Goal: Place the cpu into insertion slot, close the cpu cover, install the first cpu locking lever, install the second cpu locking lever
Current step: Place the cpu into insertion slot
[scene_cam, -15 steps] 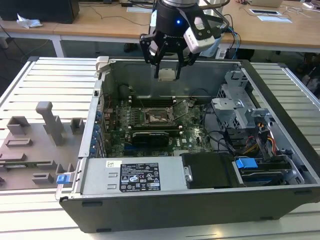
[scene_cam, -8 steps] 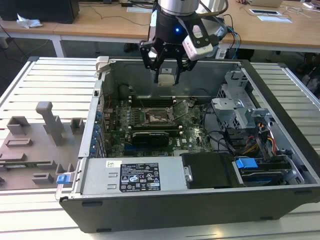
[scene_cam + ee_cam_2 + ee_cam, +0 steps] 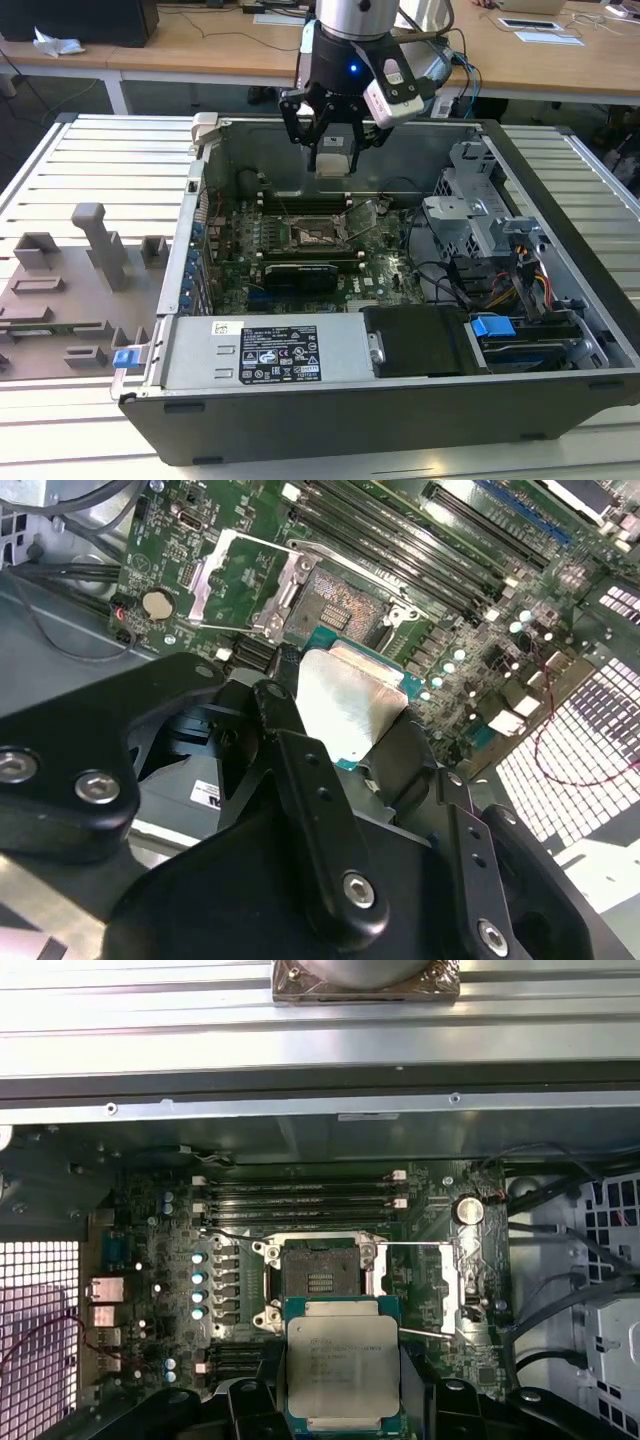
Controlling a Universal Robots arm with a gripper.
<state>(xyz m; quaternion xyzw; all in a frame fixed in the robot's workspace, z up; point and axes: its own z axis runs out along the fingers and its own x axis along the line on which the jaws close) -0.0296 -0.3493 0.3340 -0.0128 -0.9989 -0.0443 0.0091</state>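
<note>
Desks [image 3: 200, 45] back the exterior view's claw [image 3: 333, 146]; first wrist view bares its cpu [image 3: 343, 1365].

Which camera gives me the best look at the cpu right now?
The first wrist view: the cpu faces the camera squarely, its metal top in plain sight. The second wrist view sees it obliquely, with glare and partly hidden. The exterior view shows it as a small pale block in the gripper.

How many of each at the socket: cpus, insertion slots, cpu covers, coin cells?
cpu, held in the gripper: 1
insertion slot: 1
cpu cover, swung open: 1
coin cell: 1
Total: 4
</note>
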